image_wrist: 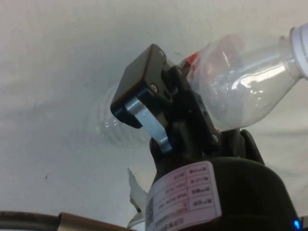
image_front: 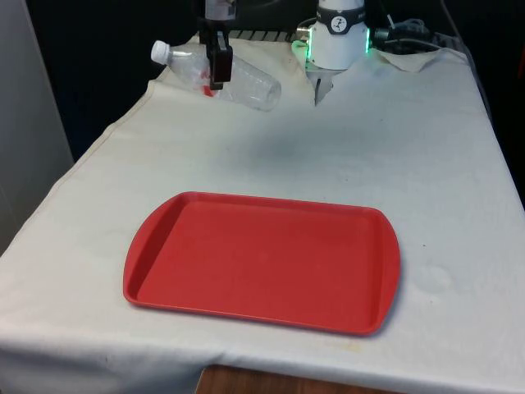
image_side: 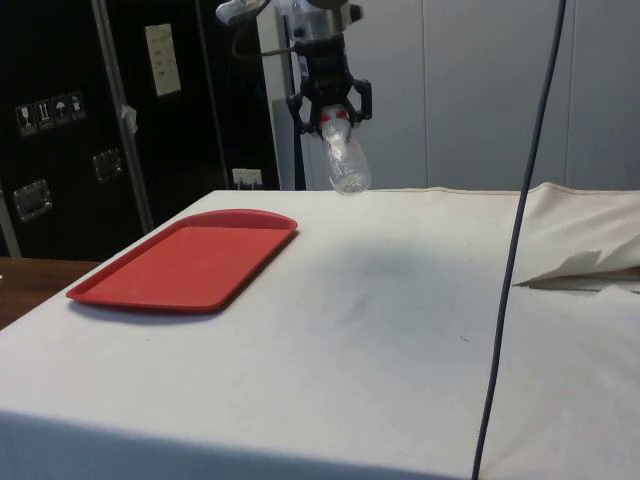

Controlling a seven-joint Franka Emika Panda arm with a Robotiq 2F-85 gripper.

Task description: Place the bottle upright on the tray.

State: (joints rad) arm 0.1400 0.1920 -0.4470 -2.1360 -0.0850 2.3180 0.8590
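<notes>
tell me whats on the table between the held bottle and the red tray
Nothing: in the front view the stretch between the bottle, held in the gripper, and the red tray is bare white cloth. The side view agrees.

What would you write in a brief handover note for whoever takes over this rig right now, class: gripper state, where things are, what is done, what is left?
Gripper: shut on the clear plastic bottle, gripping it around its middle, held in the air above the table's far end.
Bottle: lying sideways in the grip, white cap toward the front view's left, not upright.
Red tray: flat on the white cloth, nearer the front camera, nothing on it.
Done: bottle grasped and lifted.
Left: carry it over the tray, turn it upright, set it down, release.
</notes>
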